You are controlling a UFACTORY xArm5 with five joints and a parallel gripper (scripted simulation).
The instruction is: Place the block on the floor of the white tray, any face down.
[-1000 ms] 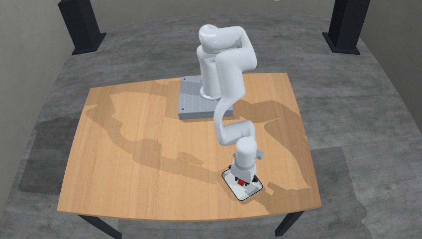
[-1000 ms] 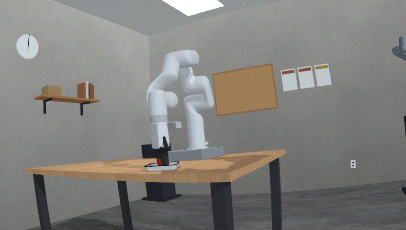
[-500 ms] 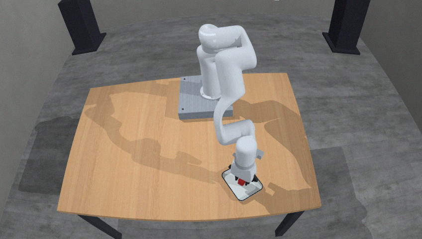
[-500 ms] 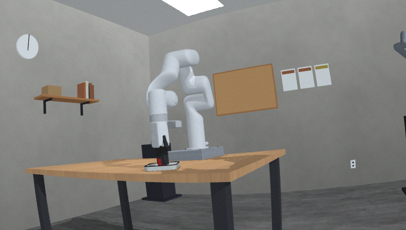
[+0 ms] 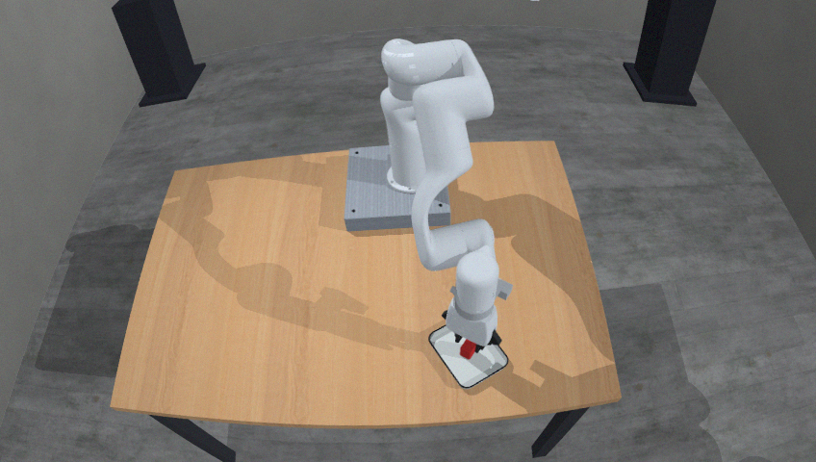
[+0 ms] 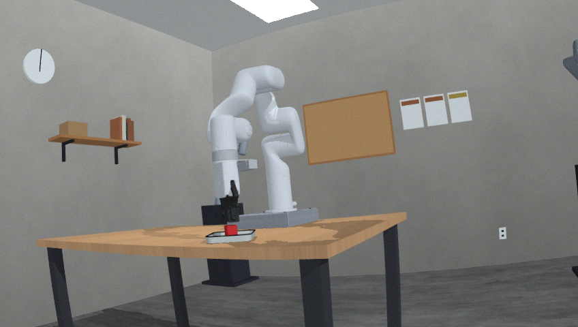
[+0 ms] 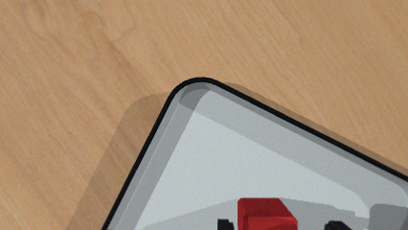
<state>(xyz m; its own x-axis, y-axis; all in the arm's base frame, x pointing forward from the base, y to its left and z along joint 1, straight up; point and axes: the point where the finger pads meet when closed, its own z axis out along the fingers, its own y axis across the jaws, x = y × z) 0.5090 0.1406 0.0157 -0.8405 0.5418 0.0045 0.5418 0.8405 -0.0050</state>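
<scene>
The red block (image 5: pixel 468 347) rests on the floor of the white tray (image 5: pixel 469 360), which lies near the table's front right. From the side view the block (image 6: pixel 231 229) sits inside the tray (image 6: pixel 230 236), and my gripper (image 6: pixel 229 218) hangs just above it with a small gap. In the wrist view the block (image 7: pixel 265 214) lies at the bottom edge on the tray floor (image 7: pixel 230 168), with a dark fingertip on each side, both clear of the block. The gripper is open and holds nothing.
The arm's grey base plate (image 5: pixel 395 192) stands at the back middle of the wooden table. The tray has a raised black-edged rim (image 7: pixel 158 120). Its near corner lies close to the table's front edge.
</scene>
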